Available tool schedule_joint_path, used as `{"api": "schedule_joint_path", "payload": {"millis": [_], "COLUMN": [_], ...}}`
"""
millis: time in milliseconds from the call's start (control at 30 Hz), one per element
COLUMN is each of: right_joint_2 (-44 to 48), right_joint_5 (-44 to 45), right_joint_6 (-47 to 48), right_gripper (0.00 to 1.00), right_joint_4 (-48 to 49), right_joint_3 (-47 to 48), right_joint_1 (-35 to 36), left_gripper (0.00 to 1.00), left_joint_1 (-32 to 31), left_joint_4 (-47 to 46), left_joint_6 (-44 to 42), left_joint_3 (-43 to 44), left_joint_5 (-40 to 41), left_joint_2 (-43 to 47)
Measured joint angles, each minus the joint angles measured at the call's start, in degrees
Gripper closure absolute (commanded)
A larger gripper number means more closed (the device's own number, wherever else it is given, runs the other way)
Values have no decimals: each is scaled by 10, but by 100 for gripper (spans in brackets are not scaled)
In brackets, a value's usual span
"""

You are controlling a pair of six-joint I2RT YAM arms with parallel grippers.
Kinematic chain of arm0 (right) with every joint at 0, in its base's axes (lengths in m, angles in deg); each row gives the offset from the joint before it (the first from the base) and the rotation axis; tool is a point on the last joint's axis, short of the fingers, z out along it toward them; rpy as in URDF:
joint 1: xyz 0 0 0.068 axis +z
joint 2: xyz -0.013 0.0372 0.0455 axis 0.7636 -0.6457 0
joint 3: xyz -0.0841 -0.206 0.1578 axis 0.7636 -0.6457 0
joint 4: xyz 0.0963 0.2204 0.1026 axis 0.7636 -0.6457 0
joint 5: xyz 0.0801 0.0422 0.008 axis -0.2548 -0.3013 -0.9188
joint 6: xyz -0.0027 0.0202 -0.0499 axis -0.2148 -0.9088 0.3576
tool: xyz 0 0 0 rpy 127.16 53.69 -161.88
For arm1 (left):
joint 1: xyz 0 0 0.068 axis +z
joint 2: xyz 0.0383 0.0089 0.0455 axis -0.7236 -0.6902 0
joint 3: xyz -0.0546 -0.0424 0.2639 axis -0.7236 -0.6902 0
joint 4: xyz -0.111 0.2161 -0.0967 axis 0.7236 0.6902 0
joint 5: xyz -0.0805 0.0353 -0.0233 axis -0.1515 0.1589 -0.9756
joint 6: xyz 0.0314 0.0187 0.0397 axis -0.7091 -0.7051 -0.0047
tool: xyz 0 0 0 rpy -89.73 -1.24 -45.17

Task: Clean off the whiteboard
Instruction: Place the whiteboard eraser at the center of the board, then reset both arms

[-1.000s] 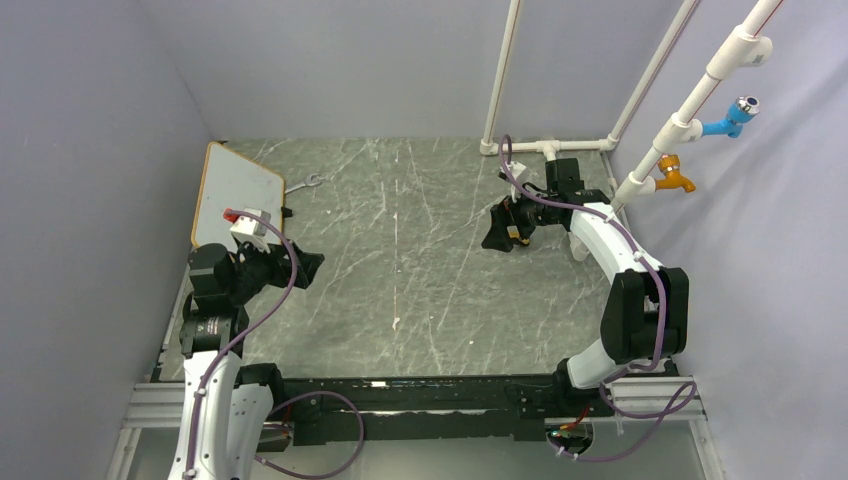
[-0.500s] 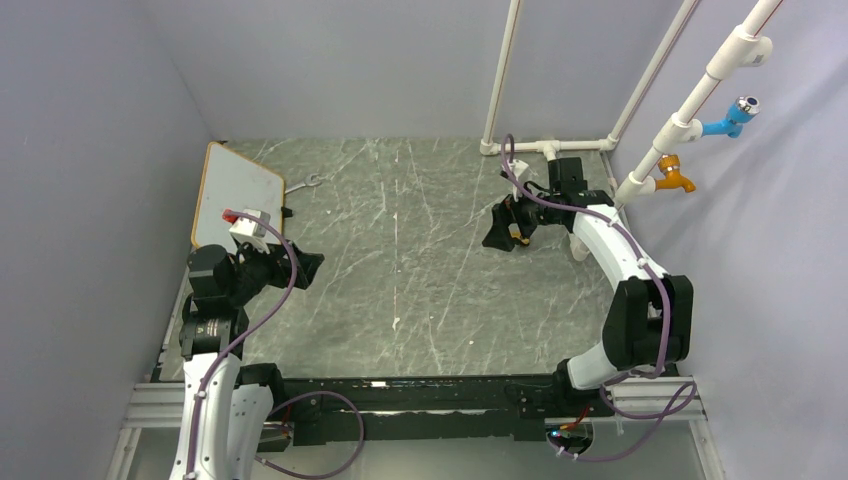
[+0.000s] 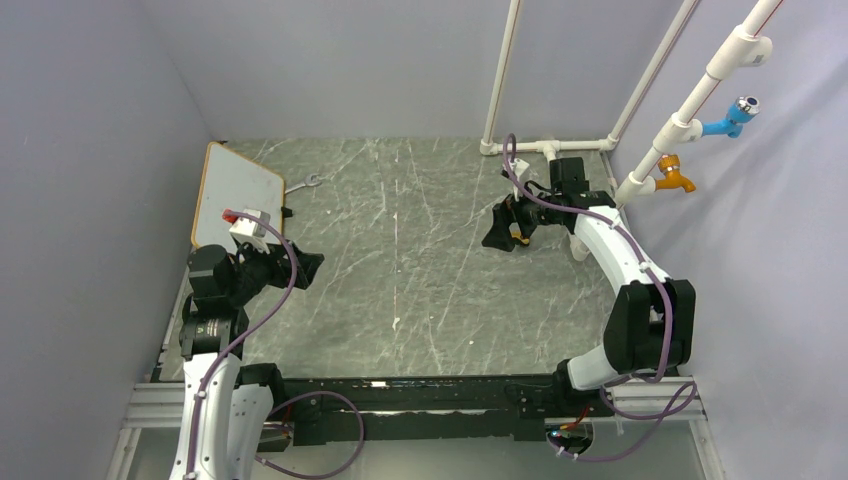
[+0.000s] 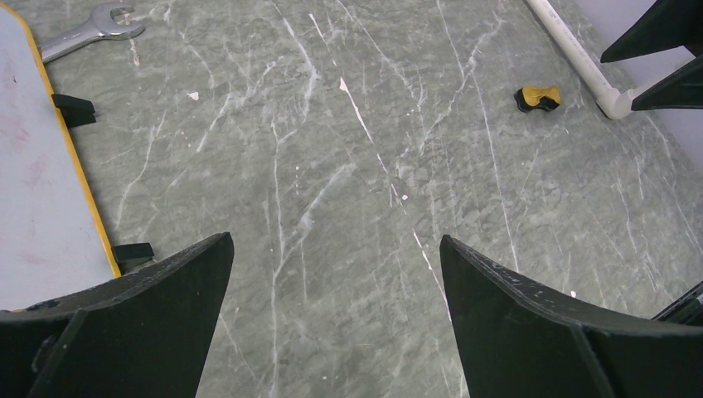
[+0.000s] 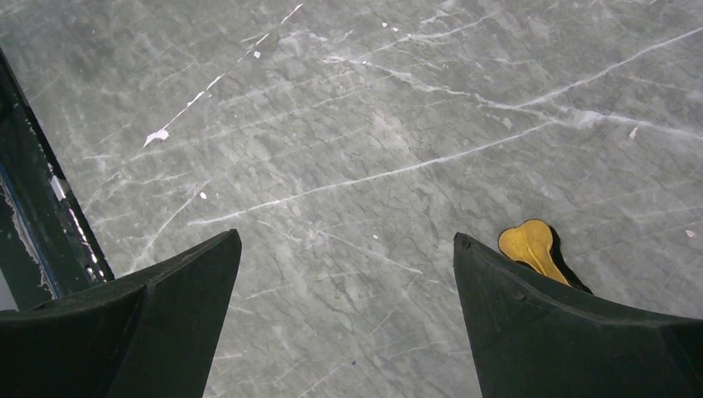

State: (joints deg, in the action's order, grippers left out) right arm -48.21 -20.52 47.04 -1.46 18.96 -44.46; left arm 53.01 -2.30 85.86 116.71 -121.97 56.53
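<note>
- The whiteboard point(image 3: 234, 192), a small flat rectangular white board with a thin tan-orange frame and rounded corners, lies flat in the far left corner of the grey-green marbled worktop point(image 3: 400, 260), close to the left wall and turned slightly askew.
- In the left wrist view the whiteboard point(image 4: 37, 191) shows only faint reddish smudges on its surface. Two small black clips point(image 4: 75, 109) stick out from its long orange edge.
- The left gripper point(image 3: 300, 265) hangs over the worktop just beside the near right end of the whiteboard. Its fingers are spread wide with nothing between them, and its own camera shows bare worktop in the gap of the left gripper point(image 4: 336, 249).
- A silver open-ended metal wrench point(image 3: 305, 183) lies on the worktop just beyond the whiteboard's far right corner, its handle reaching the board's edge.
- The right gripper point(image 3: 500, 228) is well apart from the whiteboard, on the far right side of the worktop near a white plastic pipe point(image 3: 550, 146). Its fingers are also spread wide and hold nothing.
- A small orange bone-shaped piece point(image 5: 530, 246) lies on the worktop just beside the right-hand finger of the right gripper point(image 5: 348, 240), partly hidden behind that finger.
</note>
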Motion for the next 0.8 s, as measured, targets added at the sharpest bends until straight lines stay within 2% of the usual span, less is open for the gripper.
{"api": "schedule_joint_path", "payload": {"millis": [800], "right_joint_2": [7], "right_joint_5": [-1], "right_joint_6": [0], "right_gripper": [0], "right_joint_4": [0], "right_joint_3": [0], "right_joint_1": [0], "left_gripper": [1], "left_joint_1": [0], "left_joint_4": [0], "left_joint_6": [1], "left_joint_3": [0], "left_joint_5": [0], "left_joint_2": [0]}}
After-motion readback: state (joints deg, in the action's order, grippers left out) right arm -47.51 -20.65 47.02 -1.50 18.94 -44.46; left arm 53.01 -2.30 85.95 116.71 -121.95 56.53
